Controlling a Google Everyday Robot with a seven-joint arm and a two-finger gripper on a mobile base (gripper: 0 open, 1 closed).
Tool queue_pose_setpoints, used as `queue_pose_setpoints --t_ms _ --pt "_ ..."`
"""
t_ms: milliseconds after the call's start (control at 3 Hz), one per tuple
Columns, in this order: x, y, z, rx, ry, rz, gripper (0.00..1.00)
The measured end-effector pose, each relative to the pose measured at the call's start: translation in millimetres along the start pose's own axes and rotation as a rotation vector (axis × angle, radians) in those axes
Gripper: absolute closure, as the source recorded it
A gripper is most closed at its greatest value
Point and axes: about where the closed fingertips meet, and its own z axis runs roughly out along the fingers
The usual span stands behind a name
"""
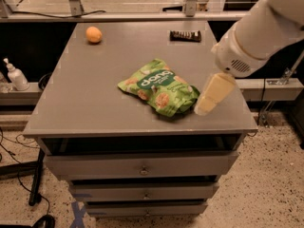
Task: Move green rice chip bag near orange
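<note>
Camera view
Bag: the green chip bag (159, 91) lies flat and crumpled on the grey cabinet top (90, 103), right of the middle and closer to the near edge.
Orange: the orange (93, 34) sits at the far left corner, well apart from the bag.
Gripper: the gripper (205, 106) hangs at the bag's right end, just beside it or touching it, below the bulky white arm (259, 37) that reaches in from the right.
Grip state: I cannot tell whether it is wide or narrow. It holds nothing that I can see.
Other things: a dark snack bar (185, 35) lies at the far edge on the right. A pump bottle (15, 75) stands off the cabinet to the left.
Risk, grasp: the bag is slack and slippery-looking, so a pinch at its very end may catch only a fold, and the bag could slip out when lifted.
Risk, push: coming down at the side could shove the bag left or toward the near edge instead of gripping it.
Risk, drop-off: the orange is round and close to the corner, so a bag set down against it could roll it off the top.
Risk, path: the long diagonal carry gives a loose hold time to fail.
</note>
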Motion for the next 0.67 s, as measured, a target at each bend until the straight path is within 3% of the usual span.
queue_pose_setpoints --t_ms 667 --pt "-10.1 -4.2 72.6 -0.069 -0.04 0.097 0.0"
